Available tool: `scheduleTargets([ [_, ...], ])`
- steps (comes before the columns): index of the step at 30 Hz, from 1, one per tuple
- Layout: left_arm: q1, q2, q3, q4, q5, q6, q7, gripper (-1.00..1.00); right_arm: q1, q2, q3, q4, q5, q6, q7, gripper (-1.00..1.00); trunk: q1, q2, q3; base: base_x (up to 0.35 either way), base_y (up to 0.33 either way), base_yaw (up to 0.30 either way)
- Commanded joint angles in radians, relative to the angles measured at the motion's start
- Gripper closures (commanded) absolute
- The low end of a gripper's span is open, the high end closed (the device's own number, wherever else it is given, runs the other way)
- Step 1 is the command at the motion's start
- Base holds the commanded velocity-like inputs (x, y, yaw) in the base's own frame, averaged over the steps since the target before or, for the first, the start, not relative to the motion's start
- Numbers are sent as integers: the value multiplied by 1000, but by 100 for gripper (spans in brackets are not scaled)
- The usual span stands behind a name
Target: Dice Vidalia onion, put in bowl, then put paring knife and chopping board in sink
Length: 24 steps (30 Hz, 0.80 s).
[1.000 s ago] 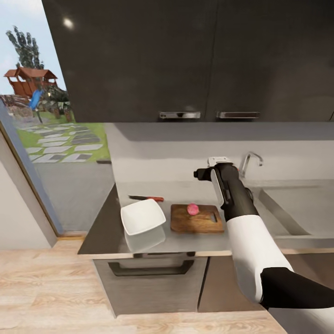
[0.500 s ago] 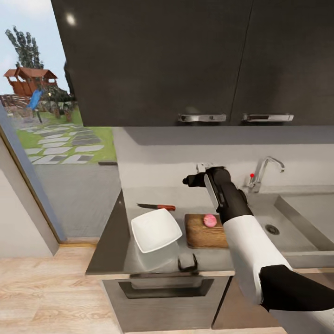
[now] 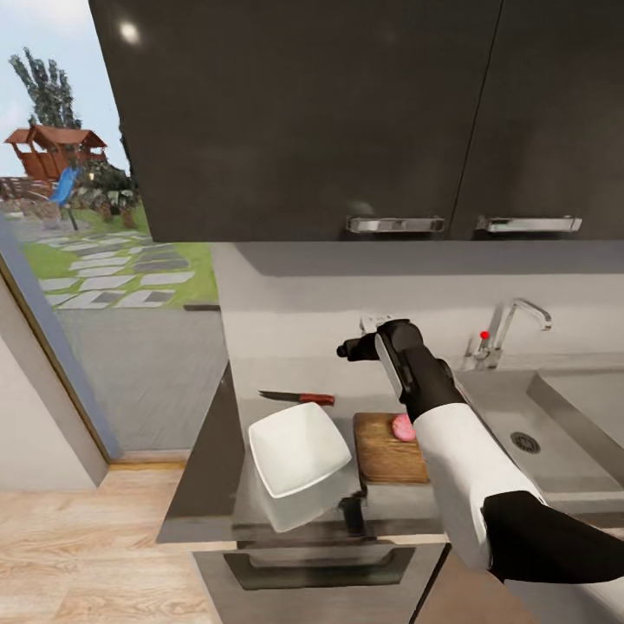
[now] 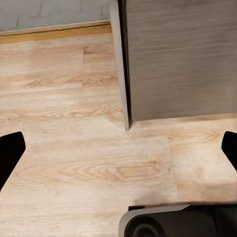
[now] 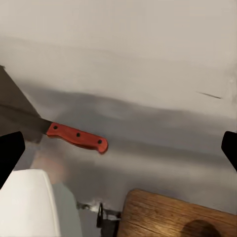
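Note:
The paring knife (image 3: 297,398) lies on the countertop (image 3: 340,379) behind the white bowl (image 3: 299,446); its red handle (image 5: 77,138) is plain in the right wrist view. To the right of the bowl the chopping board (image 3: 384,449) carries the Vidalia onion (image 3: 401,426), which my right forearm partly covers. My right gripper (image 3: 359,340) hangs open above the counter behind the board, a little right of the knife, with nothing between its fingers (image 5: 10,153). The sink (image 3: 555,407) is at the right. My left gripper (image 4: 118,150) is open over the wooden floor.
Dark wall cabinets (image 3: 303,121) hang low over the counter. A chrome faucet (image 3: 513,322) with a small red knob (image 3: 484,334) stands behind the sink. A window fills the left. The left wrist view holds a grey cabinet side (image 4: 177,59) and the robot's base (image 4: 173,222).
The head view has shifted, so counter and sink sit further right and nearer. My right gripper has swung left and lower toward the knife. The onion stays on the board.

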Motion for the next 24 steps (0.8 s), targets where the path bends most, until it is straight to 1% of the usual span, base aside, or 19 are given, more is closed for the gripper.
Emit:
scheduleTargets([
  [1,0,1,-8,-1,10,-2,4,-100,-1,-1,0,10,11,4,10,-100,1,-2,-2,255,0,0],
  [4,0,1,-8,-1,10,-2,4,-100,-1,-3,0,22,11,4,13,-100,1,-2,-2,232,0,0],
  [12,0,1,-8,-1,10,-2,4,-100,-1,-6,0,31,12,3,49,-100,1,-2,-2,170,0,0],
  [21,0,1,-8,-1,10,-2,4,-100,-1,-6,1,46,13,3,55,-100,1,-2,-2,77,0,0],
  [24,0,1,-8,0,10,-2,4,-100,-1,-5,1,69,13,3,56,-100,1,-2,-2,140,0,0],
])
